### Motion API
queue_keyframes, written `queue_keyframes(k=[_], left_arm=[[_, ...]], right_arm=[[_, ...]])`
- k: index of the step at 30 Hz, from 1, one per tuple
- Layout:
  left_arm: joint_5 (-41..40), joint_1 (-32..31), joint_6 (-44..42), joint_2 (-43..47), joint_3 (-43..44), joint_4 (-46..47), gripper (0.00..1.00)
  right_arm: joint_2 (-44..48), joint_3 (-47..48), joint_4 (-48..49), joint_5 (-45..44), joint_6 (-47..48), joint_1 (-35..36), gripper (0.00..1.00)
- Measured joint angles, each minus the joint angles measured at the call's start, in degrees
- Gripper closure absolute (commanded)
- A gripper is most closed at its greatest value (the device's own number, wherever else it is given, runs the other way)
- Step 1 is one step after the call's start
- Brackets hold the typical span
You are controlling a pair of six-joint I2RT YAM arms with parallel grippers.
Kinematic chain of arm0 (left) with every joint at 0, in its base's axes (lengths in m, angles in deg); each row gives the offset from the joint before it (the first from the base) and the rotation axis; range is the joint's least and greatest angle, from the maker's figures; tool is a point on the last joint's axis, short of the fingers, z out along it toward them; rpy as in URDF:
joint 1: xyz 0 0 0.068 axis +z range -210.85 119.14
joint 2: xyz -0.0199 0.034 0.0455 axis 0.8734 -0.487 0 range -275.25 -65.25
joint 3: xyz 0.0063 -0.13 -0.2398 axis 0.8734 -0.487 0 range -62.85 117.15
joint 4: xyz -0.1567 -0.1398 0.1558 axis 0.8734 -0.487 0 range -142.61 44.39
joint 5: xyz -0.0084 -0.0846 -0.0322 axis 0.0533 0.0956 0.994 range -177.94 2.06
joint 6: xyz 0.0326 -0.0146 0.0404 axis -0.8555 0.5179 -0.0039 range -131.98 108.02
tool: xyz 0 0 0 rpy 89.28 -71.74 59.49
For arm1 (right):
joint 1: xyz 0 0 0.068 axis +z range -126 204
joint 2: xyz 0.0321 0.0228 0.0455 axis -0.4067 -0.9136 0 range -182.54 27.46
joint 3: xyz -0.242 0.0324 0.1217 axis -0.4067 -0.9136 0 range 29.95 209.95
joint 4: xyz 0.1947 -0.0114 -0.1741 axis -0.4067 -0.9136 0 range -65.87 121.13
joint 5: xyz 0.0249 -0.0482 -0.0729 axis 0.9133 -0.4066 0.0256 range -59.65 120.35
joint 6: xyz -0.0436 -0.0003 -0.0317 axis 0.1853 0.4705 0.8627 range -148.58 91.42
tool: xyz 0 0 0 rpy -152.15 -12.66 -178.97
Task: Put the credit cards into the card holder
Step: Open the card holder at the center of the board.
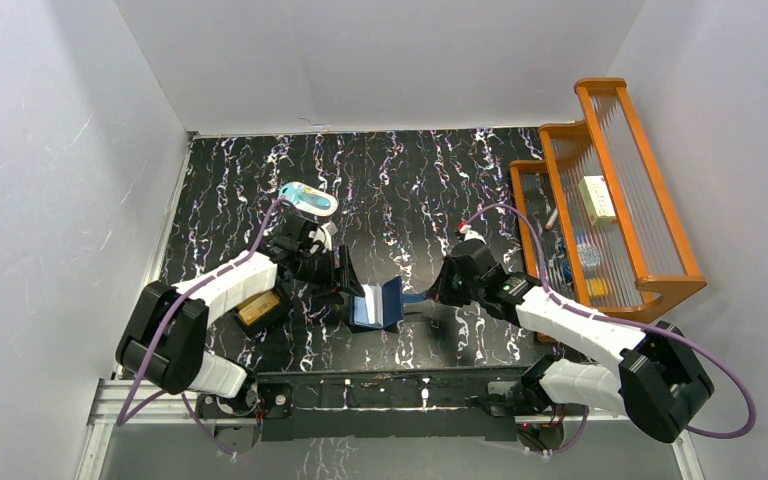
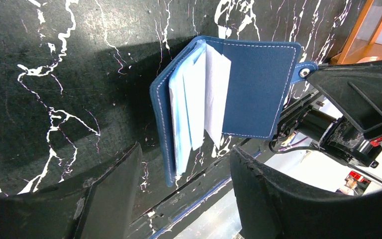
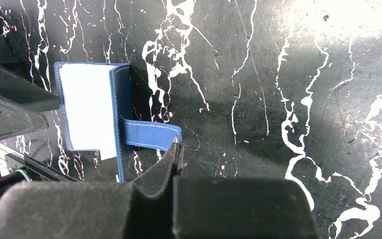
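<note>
- The card holder [image 2: 258, 89] stands on edge, half open like a book, on the black marbled table [image 1: 410, 170], right between the two arms near the front edge.
- White cards [image 2: 214, 94] show between the pale-blue leaves inside. I can't tell how many, or how deep they sit in the pockets.
- The right gripper [image 3: 177, 147] is clamped fully closed on the end of the holder's tab [image 3: 149, 133], and that pinch looks like what props the cover open.
- The left gripper [image 2: 185, 152] is spread wide with nothing in it. Its fingers [image 2: 114, 184] sit either side of the holder's near corner without touching it.
- A tan card [image 1: 253, 309] lies in a small black tray [image 1: 276, 312] under the left forearm, so I'd guess the job is partway done and that card goes in next.
- My tips for doing this bit well:
  - Don't let go of the tab, or the cover will likely flop shut or tip over.
  - Pull the left fingers straight back from the holder, since a sideways swipe could catch the leaves and drag a card out.
  - Grab the tan card by one short edge so the free end can slide into a pocket.
- Farther out there's a pale-blue oval thing [image 1: 309, 201] beyond the left arm and an orange rack [image 1: 610, 180] on the right. Neither is involved.
</note>
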Motion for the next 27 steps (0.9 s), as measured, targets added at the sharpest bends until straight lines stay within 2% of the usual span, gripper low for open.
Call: queue_keyframes(k=[6, 8, 11, 18, 24, 27], left_arm=[[-0.3, -0.5, 0.4, -0.7, -1.2, 1.9, 0.41], [-0.3, -0.6, 0.6, -1.3, -1.9, 2.9, 0.47], [0.0, -0.8, 1.4, -2.0, -3.0, 4.5, 0.6], [2.5, -1.3, 3.4, -2.1, -3.5, 9.0, 1.0], [3.1, -1.6, 4.4, -0.7, -3.5, 10.8, 1.0], [3.2, -1.6, 4.6, -0.5, -3.5, 11.2, 1.0]], right_arm=[[0.2, 0.0, -0.2, 0.0, 0.4, -0.5, 1.0], [0.2, 0.0, -0.2, 0.0, 0.5, -0.5, 0.98], [0.2, -0.1, -0.2, 0.0, 0.7, -0.5, 0.96], [0.3, -0.9, -0.7, -0.2, 1.0, -0.6, 0.92], [0.3, -0.9, -1.1, -0.6, 0.9, -0.7, 0.69], [0.5, 0.3, -3.9, -0.6, 0.9, -0.7, 0.62]])
